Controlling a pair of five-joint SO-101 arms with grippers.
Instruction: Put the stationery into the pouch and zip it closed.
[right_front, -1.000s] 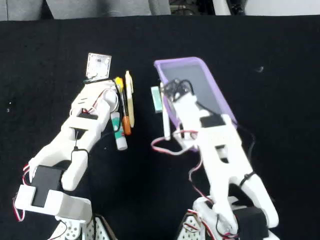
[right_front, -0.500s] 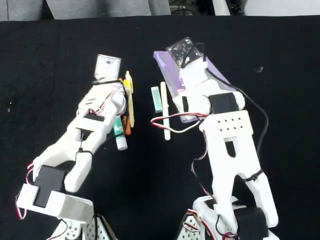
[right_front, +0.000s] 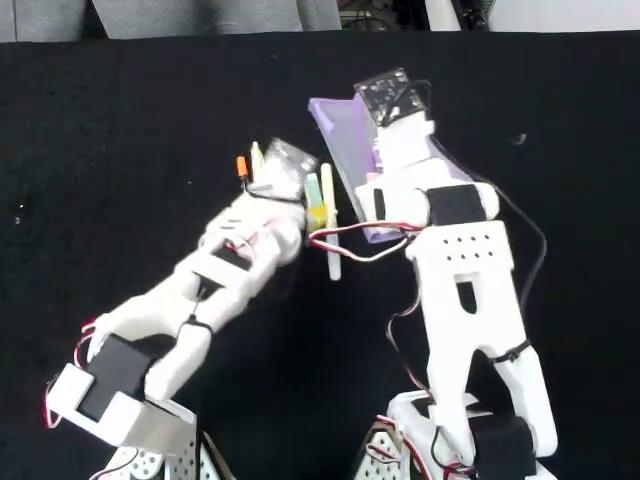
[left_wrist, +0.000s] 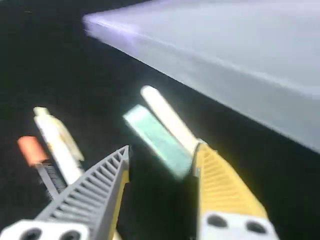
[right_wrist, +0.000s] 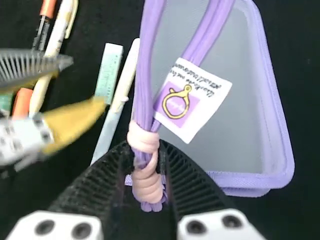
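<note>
The purple pouch (right_front: 345, 140) lies at the middle back with its strap lifted. My right gripper (right_wrist: 146, 165) is shut on that strap at its pink band, beside a white tag (right_wrist: 192, 97). A green eraser (left_wrist: 157, 140) and a white stick (left_wrist: 167, 117) lie just left of the pouch (right_wrist: 225, 115). My left gripper (left_wrist: 162, 150) is open, hovering over the eraser (right_front: 313, 188) with one finger on each side. A cream pen (left_wrist: 57, 137) and an orange pen (left_wrist: 32, 150) lie farther left. In the high view the left arm hides the other pens.
The table is covered in black cloth (right_front: 560, 150), with free room on the far right and far left. The two arms stand close together over the middle, the left gripper (right_front: 315, 205) only a little way from the right gripper (right_front: 370, 185).
The left arm swung right from the group of pens to the eraser and stick. The right arm raised its wrist and lifted the pouch's strap.
</note>
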